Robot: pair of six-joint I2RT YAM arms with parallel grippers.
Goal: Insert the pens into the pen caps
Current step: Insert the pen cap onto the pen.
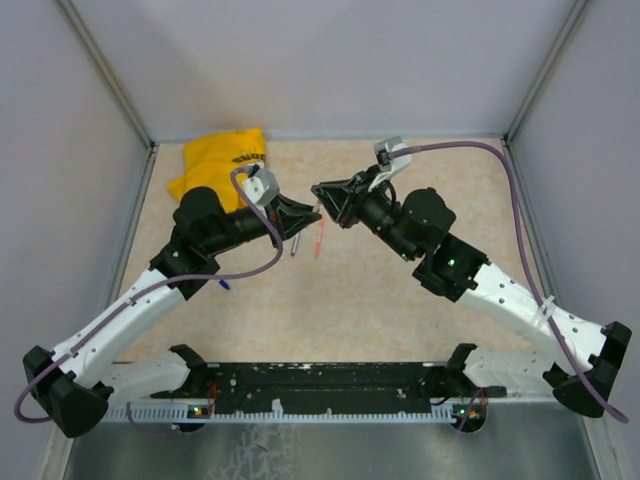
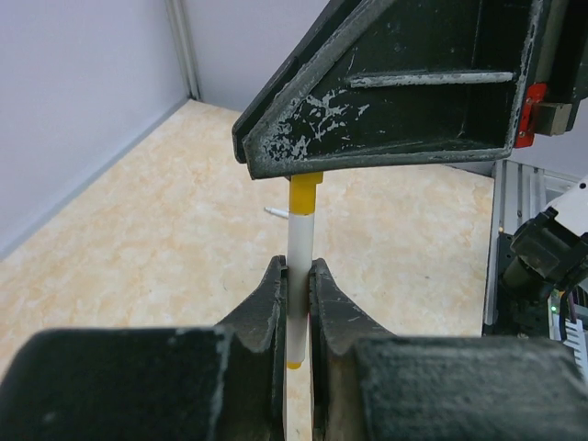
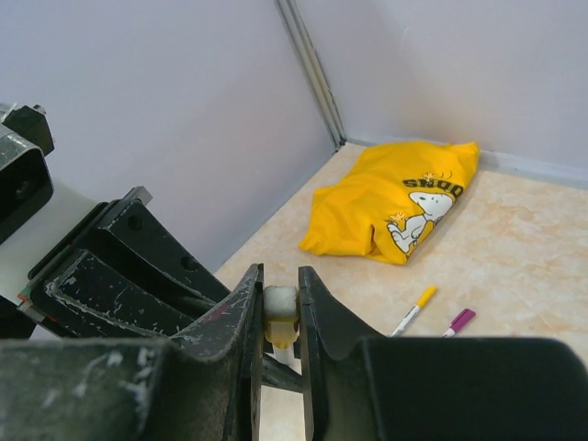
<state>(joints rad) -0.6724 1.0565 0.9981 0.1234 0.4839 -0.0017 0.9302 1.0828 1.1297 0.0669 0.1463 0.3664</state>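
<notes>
My left gripper [image 2: 296,271]: clamped on one white pen [image 2: 298,239], upright.
My right gripper [image 3: 279,276]: clamped on one yellow cap [image 3: 280,308], meeting that pen's top end.
Table [image 1: 400,320]: four loose, one yellow-capped pen, one grey pen [image 1: 296,245] with a purple end, one orange-red pen [image 1: 319,240], one blue pen.

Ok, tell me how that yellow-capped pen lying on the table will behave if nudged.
The yellow-capped pen looks slim and round, so it would probably roll on the smooth table. Its thin barrel suggests it's light and easily shoved. It looks straight, so likely stiff.
</notes>
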